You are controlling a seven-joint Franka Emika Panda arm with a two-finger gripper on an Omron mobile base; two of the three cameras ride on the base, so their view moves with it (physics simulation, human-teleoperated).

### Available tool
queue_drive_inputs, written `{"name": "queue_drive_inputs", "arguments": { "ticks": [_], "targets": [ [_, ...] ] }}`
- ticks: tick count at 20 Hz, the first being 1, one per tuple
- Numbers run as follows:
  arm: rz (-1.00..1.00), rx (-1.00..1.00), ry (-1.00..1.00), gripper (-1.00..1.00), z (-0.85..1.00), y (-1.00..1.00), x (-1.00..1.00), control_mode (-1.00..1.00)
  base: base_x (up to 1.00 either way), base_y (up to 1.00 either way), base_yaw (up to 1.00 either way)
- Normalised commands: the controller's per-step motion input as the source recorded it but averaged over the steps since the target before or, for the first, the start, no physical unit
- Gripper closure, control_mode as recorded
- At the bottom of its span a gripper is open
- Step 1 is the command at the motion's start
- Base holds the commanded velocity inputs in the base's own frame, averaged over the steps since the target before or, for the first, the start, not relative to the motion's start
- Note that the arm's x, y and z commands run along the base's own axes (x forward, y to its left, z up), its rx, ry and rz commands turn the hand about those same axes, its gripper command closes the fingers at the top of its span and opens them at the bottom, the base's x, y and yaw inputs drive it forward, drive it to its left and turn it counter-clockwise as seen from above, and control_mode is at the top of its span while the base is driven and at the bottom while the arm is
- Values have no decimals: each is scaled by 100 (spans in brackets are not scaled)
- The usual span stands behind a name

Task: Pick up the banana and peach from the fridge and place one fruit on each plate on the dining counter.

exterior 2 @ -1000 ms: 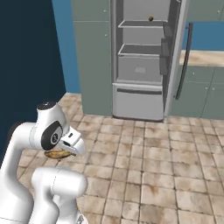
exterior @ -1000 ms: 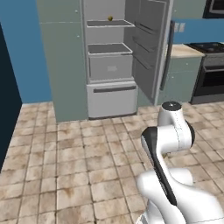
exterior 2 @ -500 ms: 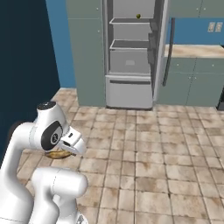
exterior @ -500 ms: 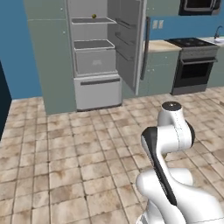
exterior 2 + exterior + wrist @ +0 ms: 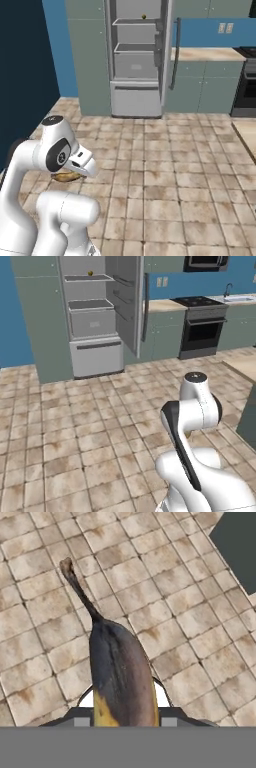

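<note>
1. The gripper is clenching the banana, whose dark stem is sticking out beyond the jaws over the tiled floor.
2. The fridge is sliding leftward in both base views, so the base is turning away, probably toward the dining counter.

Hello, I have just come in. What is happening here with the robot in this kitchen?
The robot arm is carrying the banana in its gripper, which is shut on the fruit and held low over the tiled floor. In the right base view the banana shows tucked under the hand. The fridge stands open across the room, with a small round fruit on its top shelf. So one fruit is out of the fridge and not yet set on a plate.
</note>
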Motion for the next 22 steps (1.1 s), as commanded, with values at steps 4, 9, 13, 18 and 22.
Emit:
{"name": "queue_drive_inputs", "arguments": {
  "ticks": [4, 9, 13, 18, 22],
  "targets": [
    [0, 0, 0, 100, 0, 0, 0, 100, -27, -84, -7],
    [0, 0, 0, 100, 0, 0, 0, 100, -20, -92, -6],
    [0, 0, 0, 100, 0, 0, 0, 100, -17, -91, -6],
    [0, 0, 0, 100, 0, 0, 0, 100, -37, -82, -5],
    [0, 0, 0, 100, 0, 0, 0, 100, -75, -45, -9]
  ]
}}
